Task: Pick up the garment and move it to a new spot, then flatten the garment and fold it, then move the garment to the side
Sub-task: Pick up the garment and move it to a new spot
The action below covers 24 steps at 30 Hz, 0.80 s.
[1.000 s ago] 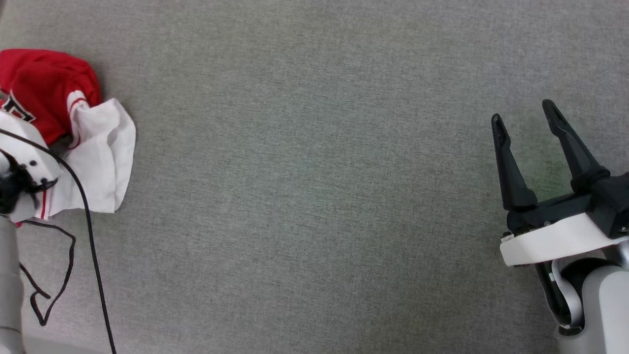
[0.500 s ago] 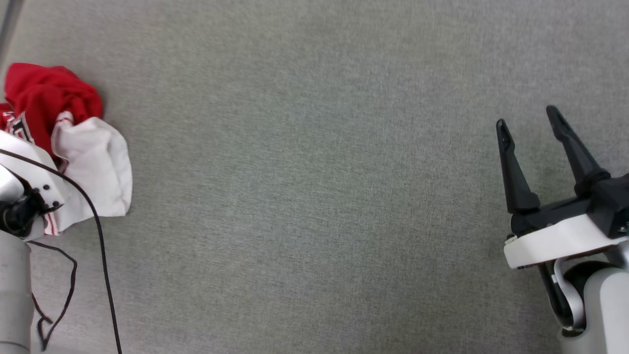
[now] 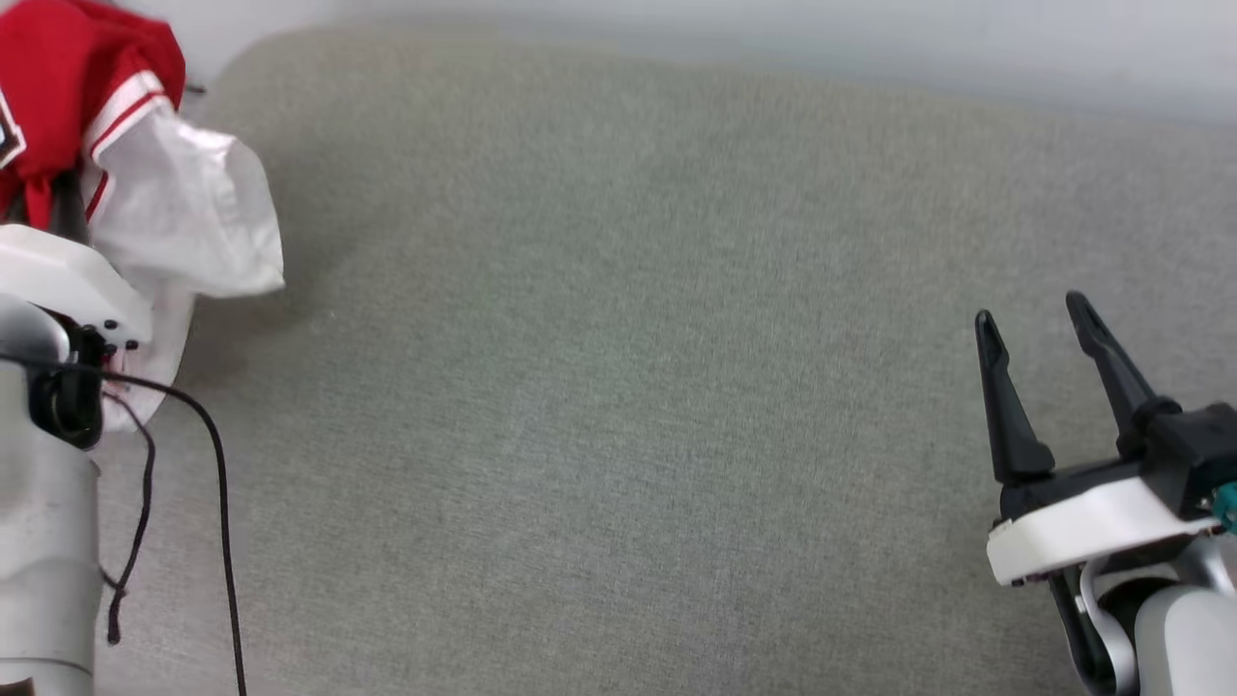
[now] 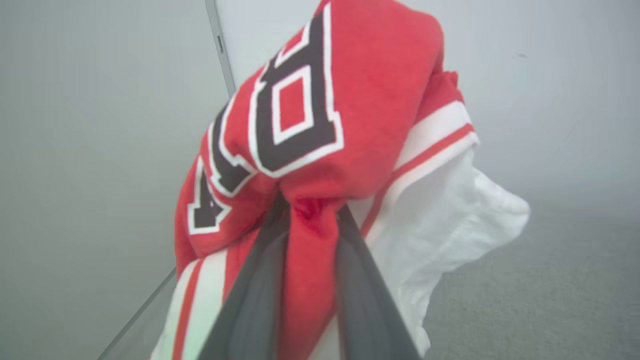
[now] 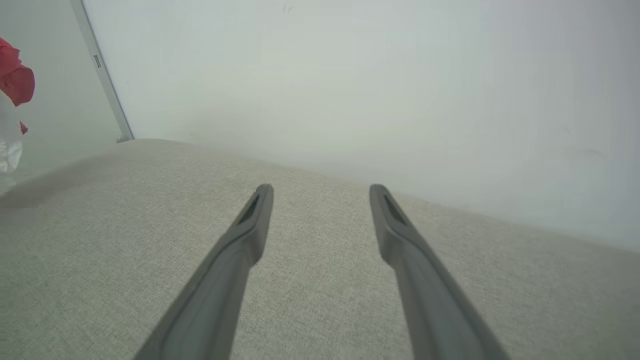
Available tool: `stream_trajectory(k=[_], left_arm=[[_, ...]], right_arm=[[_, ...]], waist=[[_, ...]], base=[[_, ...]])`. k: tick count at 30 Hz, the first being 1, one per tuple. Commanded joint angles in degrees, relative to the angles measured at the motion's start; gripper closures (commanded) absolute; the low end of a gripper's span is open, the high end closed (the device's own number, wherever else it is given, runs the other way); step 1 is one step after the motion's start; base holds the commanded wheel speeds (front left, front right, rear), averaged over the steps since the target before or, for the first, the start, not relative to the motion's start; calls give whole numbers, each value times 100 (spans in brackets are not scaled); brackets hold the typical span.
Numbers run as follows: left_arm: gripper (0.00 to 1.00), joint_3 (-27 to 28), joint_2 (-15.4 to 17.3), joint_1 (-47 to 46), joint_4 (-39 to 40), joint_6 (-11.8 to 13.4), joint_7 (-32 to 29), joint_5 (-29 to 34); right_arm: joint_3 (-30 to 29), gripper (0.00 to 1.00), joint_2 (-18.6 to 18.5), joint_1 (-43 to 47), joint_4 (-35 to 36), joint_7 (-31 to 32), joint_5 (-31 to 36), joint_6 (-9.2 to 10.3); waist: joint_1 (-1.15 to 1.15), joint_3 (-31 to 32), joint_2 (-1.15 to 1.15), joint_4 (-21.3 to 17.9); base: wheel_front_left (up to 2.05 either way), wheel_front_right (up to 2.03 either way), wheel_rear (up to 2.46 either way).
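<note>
Garment [image 4: 320, 125] hangs bunched above the far-left corner of the grey surface [image 3: 618, 406]; a second ago it lay crumpled on that surface, so the pickup looks done; the head camera tilted too; your left tool [image 4: 311, 207] is clamped on a red fold; your right tool [image 3: 1029, 309], fingers apart and empty, hovers well off toward the near-right from that corner; next, you carry it to a new spot.

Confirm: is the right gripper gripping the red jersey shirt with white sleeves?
No: the right gripper is open and empty, fingers apart above grey woven upholstery.
</note>
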<state>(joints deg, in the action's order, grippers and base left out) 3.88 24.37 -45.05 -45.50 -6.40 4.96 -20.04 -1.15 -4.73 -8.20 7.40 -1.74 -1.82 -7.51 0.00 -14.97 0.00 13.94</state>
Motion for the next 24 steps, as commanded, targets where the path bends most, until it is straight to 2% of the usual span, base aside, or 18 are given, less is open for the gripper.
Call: stream_trajectory(k=[1,6,12,18,24], left_arm=[[100,-28,-45,-7,61,-10,144,30],[100,-134,-246,170,328,-35,711,48],[100,-356,-613,518,966,14,844,90],[100,-730,-1034,1060,1706,19,490,65],[100,-1397,-1528,1629,2290,-50,26,16]], right_arm=[[-36,0,32,84,-12,-21,-47,4],[-111,0,118,288,-56,-38,-92,4],[-185,0,169,528,-92,-16,-123,4],[-230,0,188,702,-112,-5,-247,4],[-236,0,187,726,-106,-35,-421,4]], waist=[[0,257,0,14],[0,596,0,-142],[0,923,0,-514],[0,1101,0,-1011],[0,991,0,-1498]], base=[[0,0,0],[0,0,0],[0,0,0],[0,0,0],[0,0,0]])
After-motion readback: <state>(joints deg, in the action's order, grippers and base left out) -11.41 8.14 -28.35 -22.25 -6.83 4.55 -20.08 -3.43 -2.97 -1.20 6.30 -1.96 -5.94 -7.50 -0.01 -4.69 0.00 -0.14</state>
